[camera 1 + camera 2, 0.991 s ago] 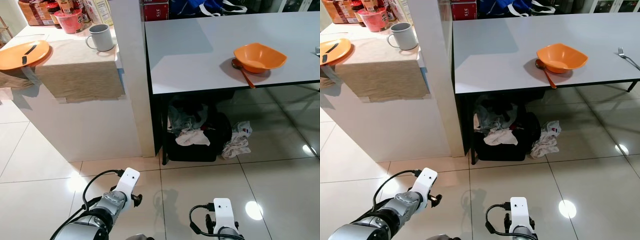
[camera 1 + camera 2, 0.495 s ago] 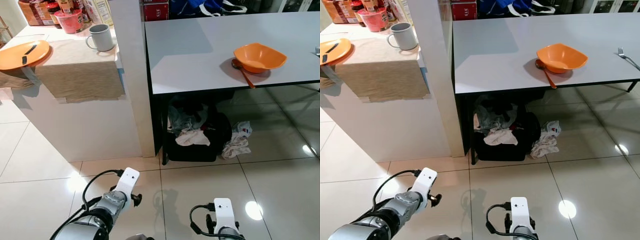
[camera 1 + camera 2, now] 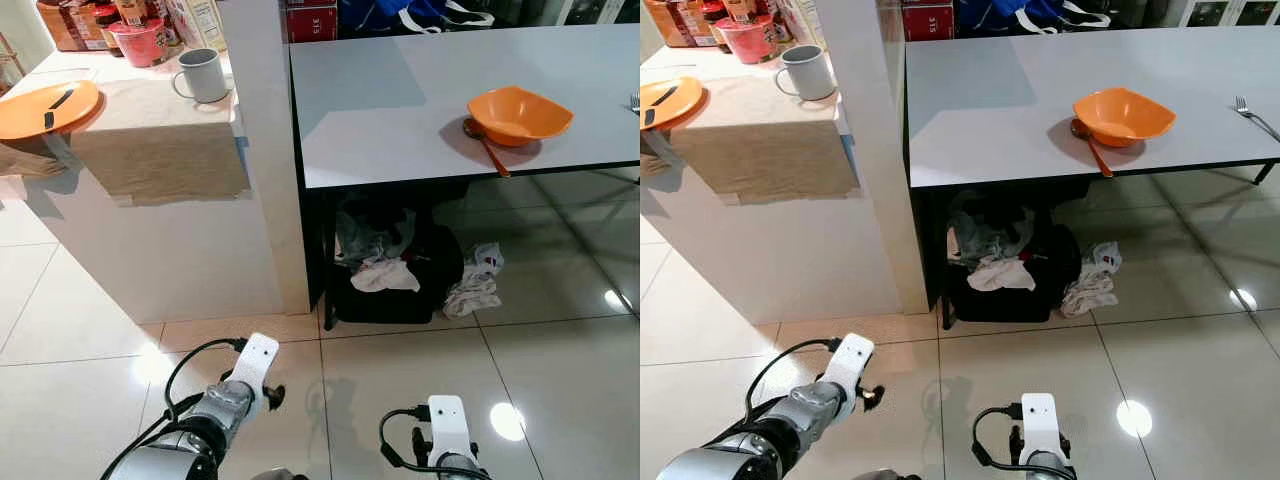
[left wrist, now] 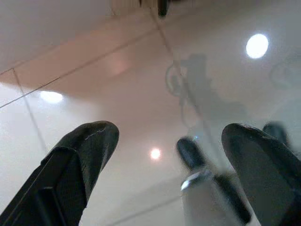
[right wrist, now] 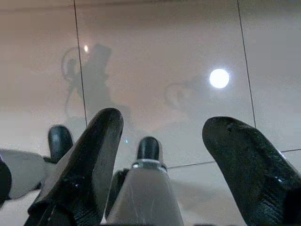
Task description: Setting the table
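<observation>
An orange bowl (image 3: 518,112) sits on the grey table (image 3: 390,110) at the right, with a brown spoon (image 3: 490,150) lying against its near side. A fork (image 3: 1252,113) lies at the table's far right edge. On the white counter to the left stand a grey mug (image 3: 205,75) and an orange plate (image 3: 45,108) with a dark utensil on it. Both arms hang low over the floor tiles, far from the table. My left gripper (image 4: 164,141) is open and holds nothing. My right gripper (image 5: 162,127) is open too, also with nothing in it.
A beige cloth (image 3: 160,150) drapes over the counter's front. A white pillar (image 3: 265,150) stands between counter and table. Under the table sits a dark basket of laundry (image 3: 390,270), with a white cloth (image 3: 475,285) on the floor beside it. Red containers (image 3: 140,40) stand behind the mug.
</observation>
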Robot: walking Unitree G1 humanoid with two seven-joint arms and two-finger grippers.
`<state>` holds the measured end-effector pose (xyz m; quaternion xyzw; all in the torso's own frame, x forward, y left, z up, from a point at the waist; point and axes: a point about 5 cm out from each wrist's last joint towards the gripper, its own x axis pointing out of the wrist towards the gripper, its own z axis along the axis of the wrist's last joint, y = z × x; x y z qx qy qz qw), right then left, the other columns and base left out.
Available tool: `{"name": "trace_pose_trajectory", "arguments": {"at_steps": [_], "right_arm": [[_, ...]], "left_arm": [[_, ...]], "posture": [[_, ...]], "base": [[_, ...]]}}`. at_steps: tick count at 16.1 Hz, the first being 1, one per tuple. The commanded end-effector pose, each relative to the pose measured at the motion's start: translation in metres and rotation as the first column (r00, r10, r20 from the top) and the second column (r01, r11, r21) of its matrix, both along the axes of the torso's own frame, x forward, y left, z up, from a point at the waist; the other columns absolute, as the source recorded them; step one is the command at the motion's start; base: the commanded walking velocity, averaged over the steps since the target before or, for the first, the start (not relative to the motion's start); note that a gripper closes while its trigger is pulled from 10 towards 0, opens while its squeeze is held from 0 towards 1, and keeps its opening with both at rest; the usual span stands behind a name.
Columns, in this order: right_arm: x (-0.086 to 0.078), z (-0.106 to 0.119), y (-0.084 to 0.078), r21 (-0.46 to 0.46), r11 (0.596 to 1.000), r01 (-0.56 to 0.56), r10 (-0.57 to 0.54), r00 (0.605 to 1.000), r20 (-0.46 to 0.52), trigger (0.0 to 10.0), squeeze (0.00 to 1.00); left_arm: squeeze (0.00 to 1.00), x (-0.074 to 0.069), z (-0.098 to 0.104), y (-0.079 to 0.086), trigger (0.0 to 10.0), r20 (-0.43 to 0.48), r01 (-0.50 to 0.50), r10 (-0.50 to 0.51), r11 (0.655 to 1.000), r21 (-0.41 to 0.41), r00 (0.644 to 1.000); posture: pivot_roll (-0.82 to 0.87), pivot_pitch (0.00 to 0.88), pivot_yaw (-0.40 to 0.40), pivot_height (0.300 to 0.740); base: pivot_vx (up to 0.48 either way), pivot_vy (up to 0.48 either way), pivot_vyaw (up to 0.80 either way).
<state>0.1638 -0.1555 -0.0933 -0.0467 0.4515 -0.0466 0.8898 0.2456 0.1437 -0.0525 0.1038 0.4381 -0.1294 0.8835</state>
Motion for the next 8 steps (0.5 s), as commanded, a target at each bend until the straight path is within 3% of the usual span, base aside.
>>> {"name": "trace_pose_trajectory", "arguments": {"at_steps": [1,2,4,5,6,7,8], "right_arm": [[0.002,0.002,0.002,0.028,0.999,0.028,-0.029,0.999,0.035,10.0,0.00],[0.004,0.003,0.003,0.046,0.998,0.046,-0.049,0.997,0.060,10.0,0.00],[0.007,0.005,0.002,0.063,0.996,0.066,-0.072,0.993,0.095,10.0,0.00],[0.019,0.014,-0.015,0.063,0.995,0.083,-0.093,0.980,0.176,10.0,0.00],[0.034,0.027,-0.040,0.049,0.994,0.095,-0.105,0.957,0.271,10.0,0.00],[0.061,0.057,-0.068,0.033,0.995,0.097,-0.102,0.890,0.445,10.0,0.00],[0.072,0.067,-0.066,0.033,0.996,0.088,-0.092,0.860,0.502,10.0,0.00]], "left_arm": [[0.00,0.004,0.003,-0.002,10.0,0.041,-0.036,0.038,0.998,-0.055,0.998],[0.00,0.005,0.005,-0.004,10.0,0.060,-0.065,0.071,0.993,-0.099,0.996],[0.00,0.036,0.032,0.006,10.0,0.189,-0.045,0.082,0.981,-0.191,0.979],[0.00,0.057,0.054,0.007,10.0,0.283,-0.007,0.078,0.970,-0.242,0.956],[0.00,0.061,0.058,0.005,10.0,0.304,0.000,0.080,0.967,-0.255,0.949],[0.00,0.072,0.072,-0.002,10.0,0.368,0.027,0.089,0.954,-0.298,0.926],[0.00,0.080,0.083,-0.008,10.0,0.415,0.060,0.081,0.947,-0.316,0.906]], "posture": [[0.00,0.000,0.066,0.740],[0.00,0.000,0.065,0.740],[0.00,0.000,0.065,0.740],[0.00,0.000,0.066,0.740],[0.00,0.000,0.065,0.740],[0.00,0.000,0.065,0.740],[0.00,0.000,0.064,0.740]], "base": [[0.000,0.000,0.00],[0.000,0.000,0.00],[0.000,0.000,0.00],[0.000,0.000,0.00],[0.000,0.000,0.00],[0.000,0.000,0.00],[0.000,0.000,0.00]]}}
